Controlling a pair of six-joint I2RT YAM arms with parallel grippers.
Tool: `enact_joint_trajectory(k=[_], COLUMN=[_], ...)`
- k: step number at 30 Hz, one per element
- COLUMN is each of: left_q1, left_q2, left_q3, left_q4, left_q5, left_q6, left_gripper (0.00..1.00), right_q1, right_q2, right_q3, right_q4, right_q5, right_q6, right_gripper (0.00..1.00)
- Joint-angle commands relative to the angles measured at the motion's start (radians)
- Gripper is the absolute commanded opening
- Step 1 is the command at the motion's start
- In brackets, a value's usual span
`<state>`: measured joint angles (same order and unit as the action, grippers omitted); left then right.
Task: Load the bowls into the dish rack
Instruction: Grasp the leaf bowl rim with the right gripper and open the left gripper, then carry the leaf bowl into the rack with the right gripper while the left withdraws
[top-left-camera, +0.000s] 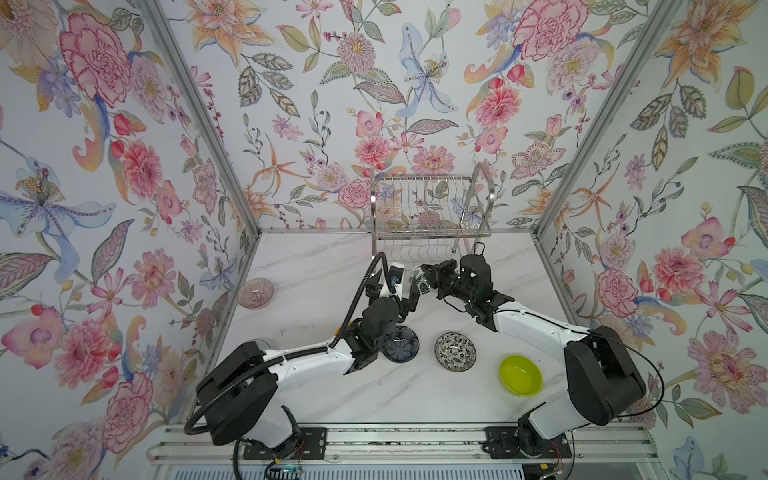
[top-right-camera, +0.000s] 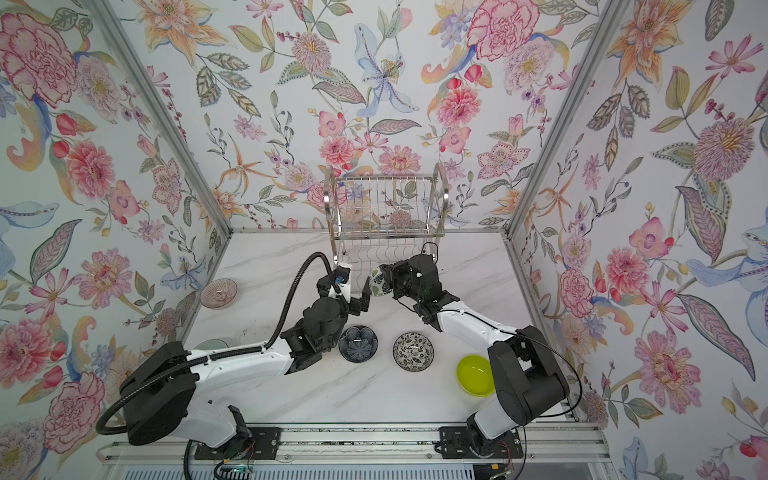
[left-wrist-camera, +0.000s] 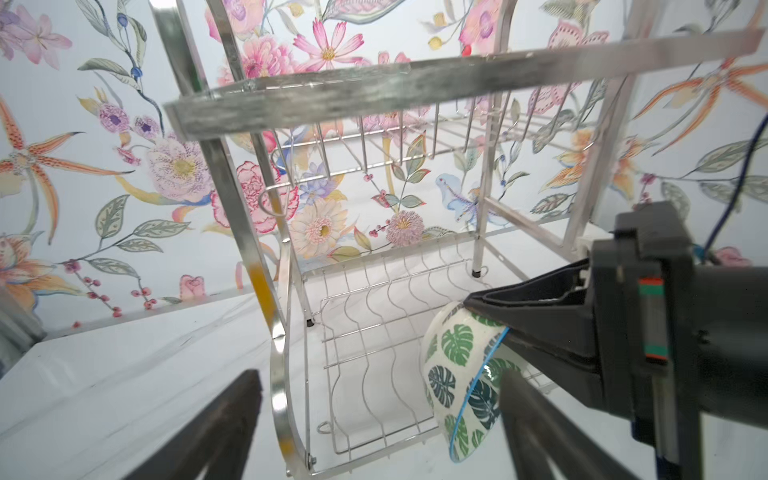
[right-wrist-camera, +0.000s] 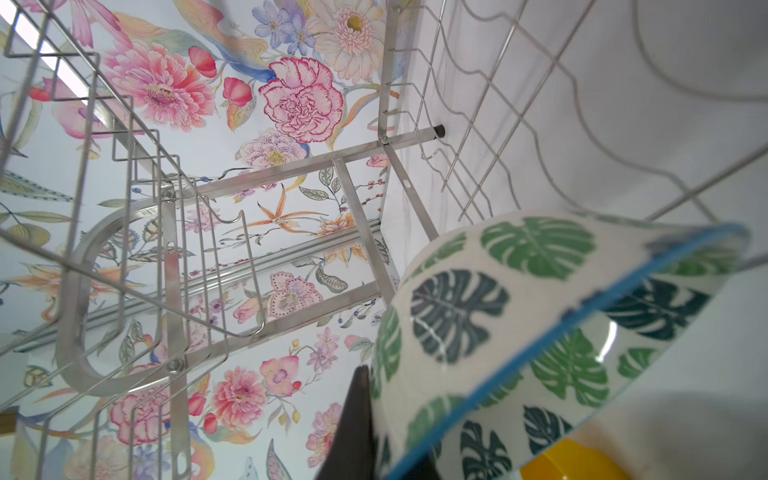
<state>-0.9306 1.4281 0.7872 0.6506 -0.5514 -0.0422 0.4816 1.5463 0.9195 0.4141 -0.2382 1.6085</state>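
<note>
Tilted leaf-print bowl (right-wrist-camera: 498, 316) w/ blue rim fills lower right of frame; dish rack (right-wrist-camera: 170, 270) wires span upper left & top.

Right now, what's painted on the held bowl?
The round white bowl has green and teal leaves; best in right wrist view.

Into the rack (top-left-camera: 432, 235) I have open room along its lower shelf (left-wrist-camera: 374, 353), under the upper shelf (left-wrist-camera: 415, 79). The leaf bowl (left-wrist-camera: 453, 365) and left fingers (left-wrist-camera: 220, 428) crowd the front opening.
</note>
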Motion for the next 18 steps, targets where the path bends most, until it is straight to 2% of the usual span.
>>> enact_joint_trajectory(k=[1, 4, 6, 9, 13, 18], left_q1=[0.066, 0.155, 0.203, 0.244, 0.309, 0.499], left_q2=[-0.090, -0.158, -0.182, -0.201, -0.210, -0.187], left_q3=[-0.049, -0.084, -0.091, -0.079, -0.046, -0.039], left_q4=[-0.118, -0.163, -0.189, -0.244, -0.335, -0.384], left_q5=[0.163, 0.312, 0.390, 0.489, 0.597, 0.813], left_q6=[-0.199, -0.331, -0.384, -0.413, -0.446, -0.546], left_gripper=[0.99, 0.99, 0.99, 0.99, 0.99, 0.99], right_q1=[-0.037, -0.066, -0.069, -0.064, -0.064, -0.060], right_q2=[-0.009, 0.029, 0.046, 0.055, 0.071, 0.091], right_q3=[-0.027, -0.053, -0.045, -0.047, -0.058, -0.050], right_q4=[0.231, 0.372, 0.382, 0.386, 0.426, 0.456], right_q5=[-0.117, -0.230, -0.286, -0.323, -0.348, -0.372], right_q6=[-0.226, -0.315, -0.396, -0.518, -0.613, -0.711], right_gripper=[0.00, 0.00, 0.00, 0.00, 0.00, 0.00])
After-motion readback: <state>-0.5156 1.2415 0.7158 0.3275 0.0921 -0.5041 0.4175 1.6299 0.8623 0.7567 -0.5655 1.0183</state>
